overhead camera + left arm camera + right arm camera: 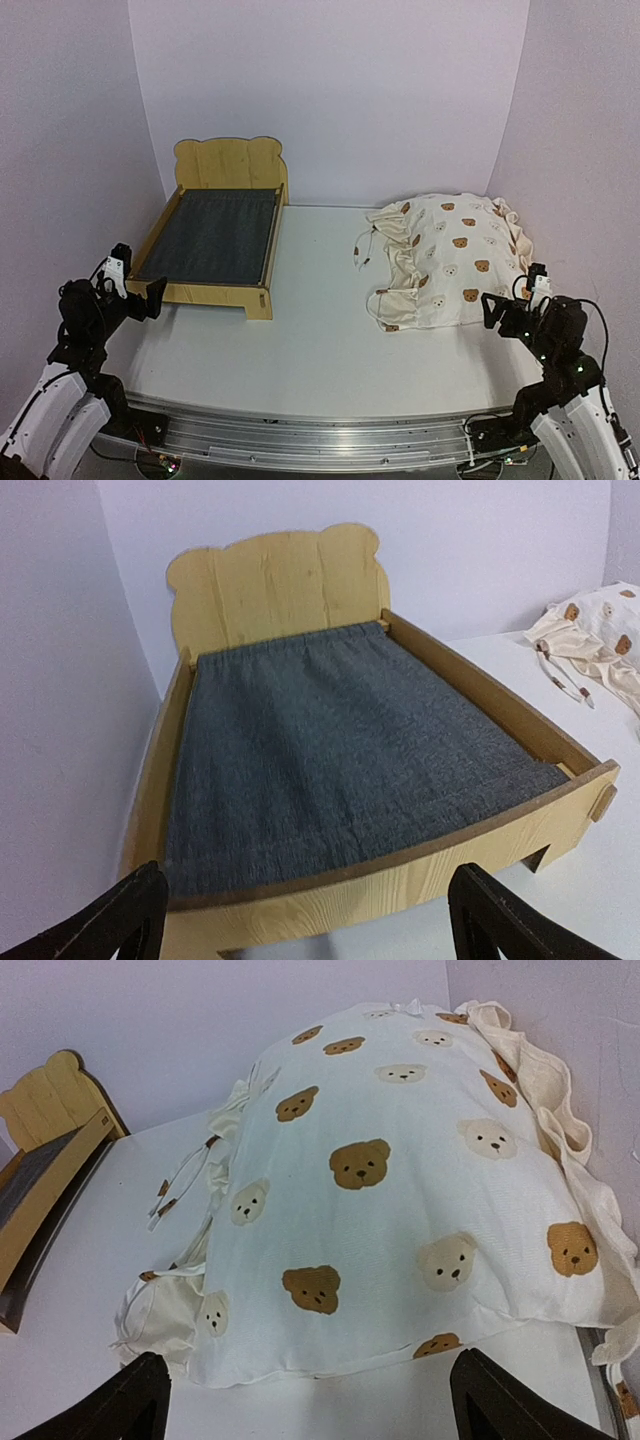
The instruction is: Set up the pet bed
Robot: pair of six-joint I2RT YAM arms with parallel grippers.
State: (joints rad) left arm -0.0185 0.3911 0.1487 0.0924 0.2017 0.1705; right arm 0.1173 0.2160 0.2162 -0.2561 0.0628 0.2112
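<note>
Your left gripper (138, 285) is wide open, nearest the pet bed (215, 235), which stretches straight away from it.

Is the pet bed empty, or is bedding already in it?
Empty: the pet bed shows only bare grey fabric; the bear-print cushion lies apart on the table.

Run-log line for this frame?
pet bed: bare, left side | cushion: right side, off bed | left gripper: open, empty | right gripper: open, empty
</note>
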